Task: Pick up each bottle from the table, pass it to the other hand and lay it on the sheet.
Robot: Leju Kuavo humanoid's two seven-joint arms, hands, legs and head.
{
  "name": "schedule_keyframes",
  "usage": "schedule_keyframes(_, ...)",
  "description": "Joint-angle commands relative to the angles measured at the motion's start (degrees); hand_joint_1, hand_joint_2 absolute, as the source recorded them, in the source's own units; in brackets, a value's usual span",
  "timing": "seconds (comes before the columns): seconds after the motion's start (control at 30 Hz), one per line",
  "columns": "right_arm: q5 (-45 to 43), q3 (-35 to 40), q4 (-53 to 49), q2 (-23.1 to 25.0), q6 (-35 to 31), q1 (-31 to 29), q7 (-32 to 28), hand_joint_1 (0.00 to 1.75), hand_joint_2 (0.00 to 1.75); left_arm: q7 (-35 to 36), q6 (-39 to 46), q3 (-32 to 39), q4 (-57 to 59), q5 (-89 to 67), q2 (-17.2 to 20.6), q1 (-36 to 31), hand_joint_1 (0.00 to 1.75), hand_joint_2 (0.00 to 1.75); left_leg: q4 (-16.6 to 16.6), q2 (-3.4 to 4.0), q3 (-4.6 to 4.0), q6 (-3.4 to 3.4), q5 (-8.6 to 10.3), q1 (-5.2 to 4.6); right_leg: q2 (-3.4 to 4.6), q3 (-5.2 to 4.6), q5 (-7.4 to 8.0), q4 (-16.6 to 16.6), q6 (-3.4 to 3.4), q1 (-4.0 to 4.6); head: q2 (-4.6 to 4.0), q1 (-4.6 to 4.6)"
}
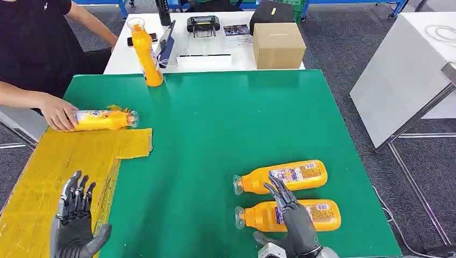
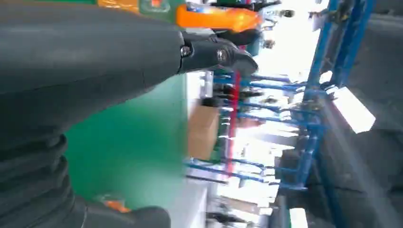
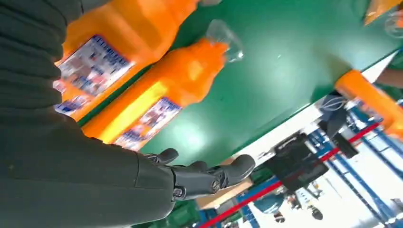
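Note:
Two orange bottles lie side by side near the front right of the green table (image 1: 215, 123), caps to the left: a farther one (image 1: 293, 176) and a nearer one (image 1: 323, 213). My right hand (image 1: 290, 210) hovers over the nearer one with fingers stretched toward the farther one, holding nothing. The right wrist view shows both bottles (image 3: 176, 80) (image 3: 123, 28) under its fingers (image 3: 209, 175). My left hand (image 1: 75, 215) is spread and empty above the yellow sheet (image 1: 48, 166). A third bottle (image 1: 105, 119) lies at the sheet's far edge under a person's hand (image 1: 58, 115). A fourth bottle (image 1: 147, 54) stands upright at the far edge.
A person sits at the far left. Behind the green table a white table (image 1: 215, 59) carries a cardboard box (image 1: 278, 45), a phone and other devices. Another white table (image 1: 398, 80) stands at the right across a strip of floor.

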Motion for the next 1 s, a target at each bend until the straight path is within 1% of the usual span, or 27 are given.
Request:
schedule_keyframes(0.03, 0.7, -4.8, -2.8, -4.2, 0.0, 4.3, 2.3, 0.00, 1.75, 0.1, 0.1, 3.4, -0.6, -0.2, -1.8, -0.1, 0.00, 1.75, 0.0, 0.02, 0.00, -0.01, -0.01, 0.02, 0.01, 0.08, 0.01, 0.0, -0.04, 0.04, 0.00, 0.00)
schedule_keyframes(0.13, 0.9, -6.1, -3.1, -4.6, 0.4, 5.2, 2.7, 0.00, 1.75, 0.3, -0.1, 3.5, -0.6, 0.1, -1.8, 0.0, 0.00, 1.75, 0.0, -0.16, 0.11, -0.01, -0.05, 0.07, -0.16, 0.16, -0.04, -0.1, -0.03, 0.07, 0.00, 0.00)
schedule_keyframes(0.2, 0.9, -6.1, -3.1, -4.6, 0.4, 5.2, 2.7, 0.00, 1.75, 0.3, -0.1, 3.5, -0.6, 0.1, -1.8, 0.0, 0.00, 1.75, 0.0, -0.02, 0.01, 0.00, -0.01, 0.03, -0.02, -0.13, 0.01, 0.0, -0.01, 0.00, 0.00, 0.02)
schedule_keyframes(0.23, 0.9, -6.1, -3.1, -4.6, 0.4, 5.2, 2.7, 0.00, 1.75, 0.3, -0.1, 3.5, -0.6, 0.1, -1.8, 0.0, 0.00, 1.75, 0.0, 0.03, -0.11, -0.01, 0.01, 0.03, 0.05, -0.03, 0.04, 0.0, -0.02, 0.00, 0.00, -0.02)
schedule_keyframes(0.3, 1.1, -7.2, -2.5, -4.4, 1.8, 5.1, 3.6, 0.00, 1.75, 0.6, -0.4, 3.7, -0.4, 0.3, -1.8, -0.2, 0.00, 1.75, 0.0, 0.00, 0.00, -0.02, -0.02, 0.03, 0.03, 0.13, 0.01, 0.0, -0.03, -0.01, 0.00, 0.00)
schedule_keyframes(0.4, 2.1, -8.0, -1.3, -5.7, 3.9, 5.5, 4.9, 0.00, 1.75, 0.8, -1.1, 4.1, 0.2, -0.1, -1.8, -0.9, 0.00, 1.75, 0.0, -0.04, 0.03, -0.04, -0.01, 0.07, -0.01, 0.16, 0.01, -0.1, -0.06, 0.01, 0.00, 0.00)
schedule_keyframes(0.57, 3.0, -8.4, -1.4, -8.5, 5.4, 7.0, 7.3, 0.00, 1.75, 1.1, -1.4, 5.2, 1.0, -0.2, -1.8, -1.5, 0.00, 1.75, 0.0, -0.04, 0.04, -0.02, 0.02, 0.05, -0.03, -0.01, 0.04, -0.1, -0.04, 0.00, 0.00, 0.00)
schedule_keyframes(0.83, 3.0, -8.6, -1.6, -8.7, 5.3, 7.3, 7.3, 0.00, 1.75, 1.1, -1.5, 5.3, 1.1, -0.2, -1.8, -1.5, 0.00, 1.75, 0.0, 0.00, 0.08, -0.03, -0.01, 0.06, 0.01, 0.12, 0.03, -0.1, -0.05, 0.01, 0.00, 0.02)
schedule_keyframes(1.0, 3.0, -8.6, -1.6, -8.7, 5.3, 7.3, 7.3, 0.00, 1.75, 1.1, -1.5, 5.3, 1.1, -0.2, -1.8, -1.5, 0.00, 1.75, 0.0, 0.01, 0.03, -0.01, 0.02, 0.00, 0.00, -0.01, 0.03, 0.0, -0.02, -0.05, 0.00, -0.02)
